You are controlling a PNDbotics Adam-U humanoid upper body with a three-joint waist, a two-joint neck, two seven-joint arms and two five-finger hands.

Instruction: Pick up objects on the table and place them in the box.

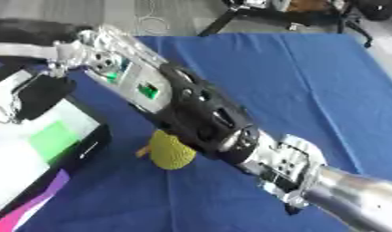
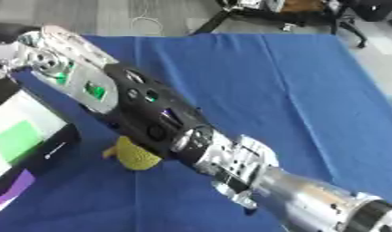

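Observation:
A yellow, knobbly, rounded object point(image 1: 169, 153) with a small orange tip lies on the blue cloth, partly hidden under my right forearm. My right arm comes in from the lower right and stretches diagonally to the upper left. Its hand point(image 1: 71, 50) is blurred above the box's far corner, and I cannot make out what it is doing. The box point(image 1: 94, 144) stands at the left edge with a black rim; inside I see white and green surfaces and a black shape point(image 1: 42, 94). My left hand shows in neither view.
The blue cloth point(image 1: 302, 81) covers the table, with bare cloth at centre and right. Beyond its far edge are grey floor, a white cable loop point(image 1: 155, 22) and black stand legs point(image 1: 231, 16).

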